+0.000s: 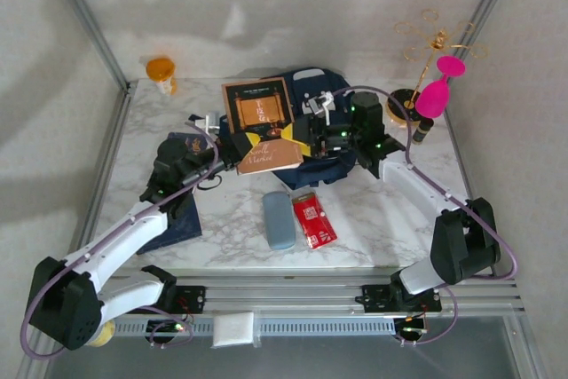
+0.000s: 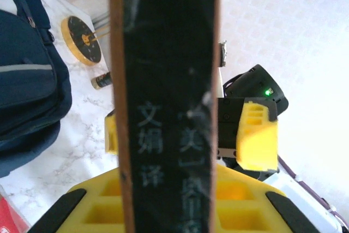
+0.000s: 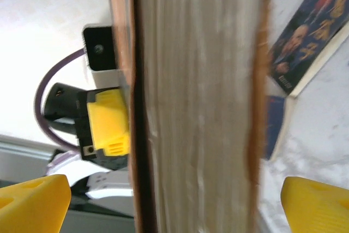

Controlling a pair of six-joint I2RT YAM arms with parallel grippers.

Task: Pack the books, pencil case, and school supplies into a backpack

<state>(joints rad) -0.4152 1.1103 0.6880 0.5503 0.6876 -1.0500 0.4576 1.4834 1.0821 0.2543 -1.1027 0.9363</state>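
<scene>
- Over the backpack: clamping tan book by its spine with left gripper.
- Flanking its page edge with right gripper, jaws wide apart.

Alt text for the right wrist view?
Page edge of the tan book runs down the centre, between the open right pincer tips, clear of both. One yellow fingertip of the left pincer presses its cover; navy book lies on the marble table.

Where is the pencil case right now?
In the top view, the pencil case lies on the table, front middle, just left of the red packet and nearer than the backpack.
</scene>
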